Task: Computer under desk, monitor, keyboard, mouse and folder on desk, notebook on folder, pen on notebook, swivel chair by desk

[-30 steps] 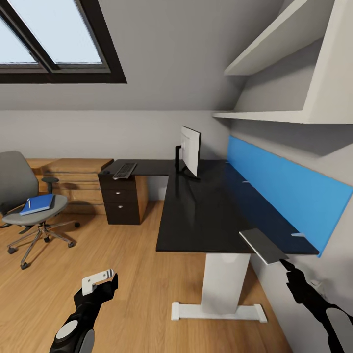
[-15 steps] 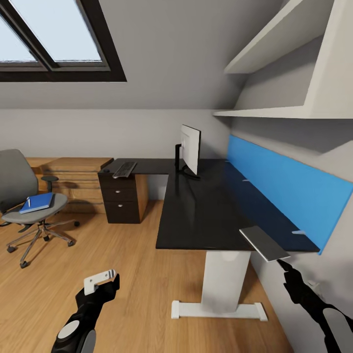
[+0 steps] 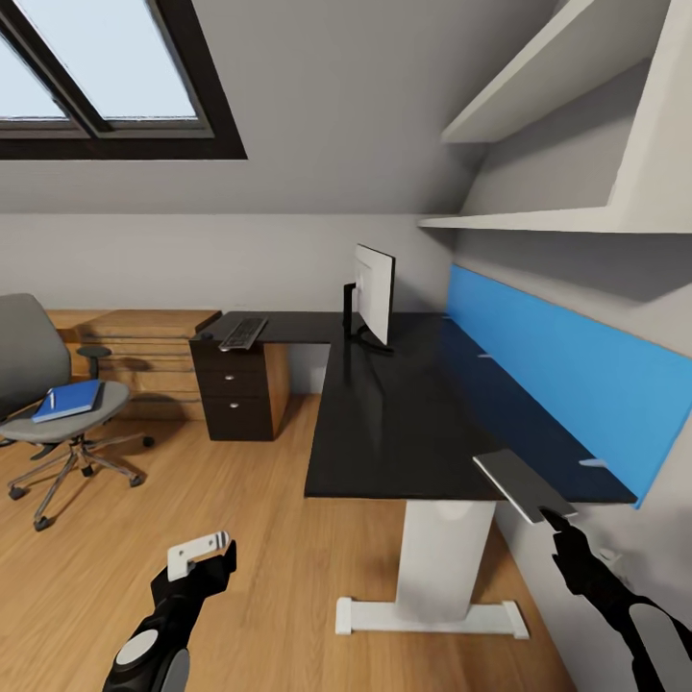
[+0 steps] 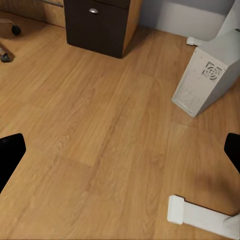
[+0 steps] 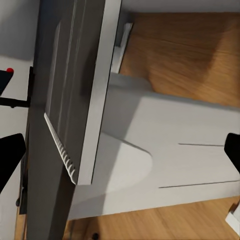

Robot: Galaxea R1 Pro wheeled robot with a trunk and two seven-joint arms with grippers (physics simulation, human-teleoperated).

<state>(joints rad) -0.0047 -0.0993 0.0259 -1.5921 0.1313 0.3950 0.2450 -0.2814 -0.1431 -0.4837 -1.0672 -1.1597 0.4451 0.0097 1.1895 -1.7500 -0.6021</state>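
Your right gripper [image 3: 546,514] is open at the notebook [image 3: 522,483], which juts over the table's edge; it could slip. Left jaws spread wide.

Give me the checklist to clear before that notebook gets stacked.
1. Folder on the desk first: not ok. The folder lies on the swivel chair.
2. Pen ready to top the stack: not ok. The pen rests on the folder.
3. Right claw gripping the notebook: not ok. It sits at the claw's tip over the desk corner.
4. Left claw free: ok, open with nothing in it.
5. Monitor on the desk: ok.
6. Keyboard beside the monitor: not ok, it lies apart on the far wing.
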